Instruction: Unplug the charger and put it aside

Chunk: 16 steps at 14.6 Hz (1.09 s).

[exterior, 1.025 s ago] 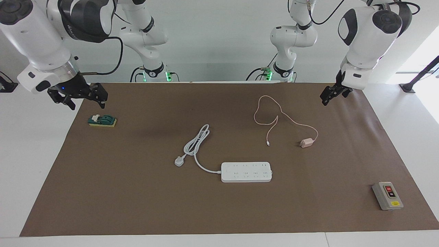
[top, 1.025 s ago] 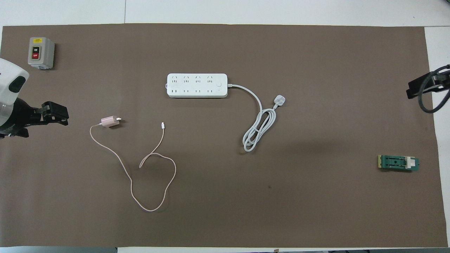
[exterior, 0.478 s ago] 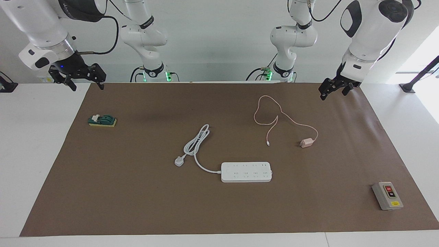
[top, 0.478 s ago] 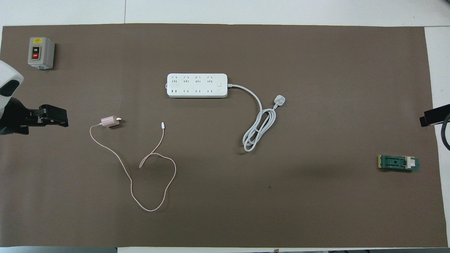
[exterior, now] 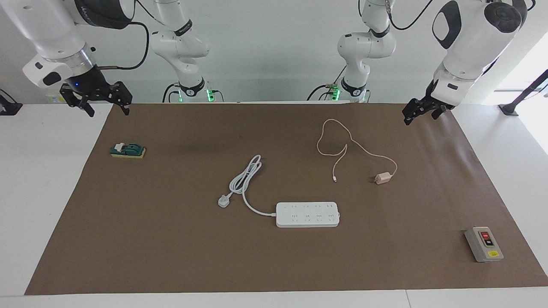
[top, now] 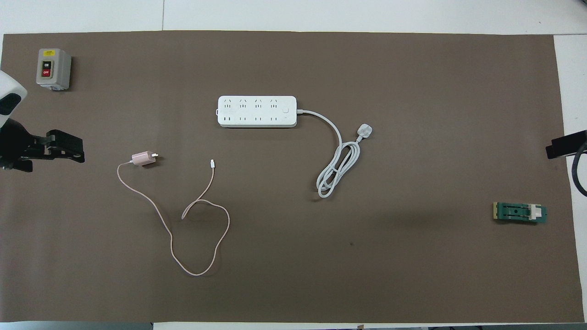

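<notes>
Lying unplugged on the desk [exterior: 128,239], the charger [exterior: 382,178] sits at the strip's [exterior: 307,214] eight o'clock overhead; left claw [exterior: 421,112] and right claw [exterior: 95,99] hang released, apart.

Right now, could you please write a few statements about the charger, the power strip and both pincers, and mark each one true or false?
1. The charger is plugged into the power strip. False: it lies apart on the mat, nearer the robots.
2. The left pincer holds nothing. True.
3. The strip's own plug lies loose on the mat. True.
4. The right pincer grips the green block. False: it is raised above the mat's edge, apart from the block.
5. The grey switch box sits on the power strip. False: it stands near the mat's corner.
</notes>
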Available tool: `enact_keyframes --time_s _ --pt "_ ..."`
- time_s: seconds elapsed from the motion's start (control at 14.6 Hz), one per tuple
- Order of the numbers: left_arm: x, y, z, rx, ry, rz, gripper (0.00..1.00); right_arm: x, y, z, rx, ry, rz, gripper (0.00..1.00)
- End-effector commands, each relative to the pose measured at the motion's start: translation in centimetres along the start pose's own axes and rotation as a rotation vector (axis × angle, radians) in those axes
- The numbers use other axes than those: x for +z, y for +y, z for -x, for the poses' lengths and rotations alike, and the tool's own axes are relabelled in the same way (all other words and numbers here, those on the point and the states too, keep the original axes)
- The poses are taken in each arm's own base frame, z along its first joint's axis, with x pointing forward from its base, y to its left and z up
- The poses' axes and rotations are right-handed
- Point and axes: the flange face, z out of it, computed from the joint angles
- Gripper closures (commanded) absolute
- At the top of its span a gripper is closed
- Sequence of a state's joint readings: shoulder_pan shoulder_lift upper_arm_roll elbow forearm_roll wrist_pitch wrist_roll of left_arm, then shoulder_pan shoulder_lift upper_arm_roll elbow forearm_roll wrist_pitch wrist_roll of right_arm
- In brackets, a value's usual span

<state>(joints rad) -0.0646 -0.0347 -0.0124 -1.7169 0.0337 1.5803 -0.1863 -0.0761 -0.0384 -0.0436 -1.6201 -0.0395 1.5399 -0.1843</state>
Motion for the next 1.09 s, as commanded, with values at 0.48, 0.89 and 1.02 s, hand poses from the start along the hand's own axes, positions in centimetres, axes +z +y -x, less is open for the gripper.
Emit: enact_keyframes --time_s 0.48,0.89,1.02 --pt "-0.2 1.4 -1.1 0.144 0.058 0.086 0.00 0.1 -0.3 0.6 0.006 -0.002 0.013 0.00" --pt "-0.5 1.2 -1.6 0.142 0.103 0.092 0.00 0.1 -0.6 0.5 0.000 -0.002 0.013 0.00" --pt "-0.1 0.9 -1.0 0.142 0.043 0.079 0.00 0.1 -0.6 0.5 0.000 -0.001 0.012 0.00"
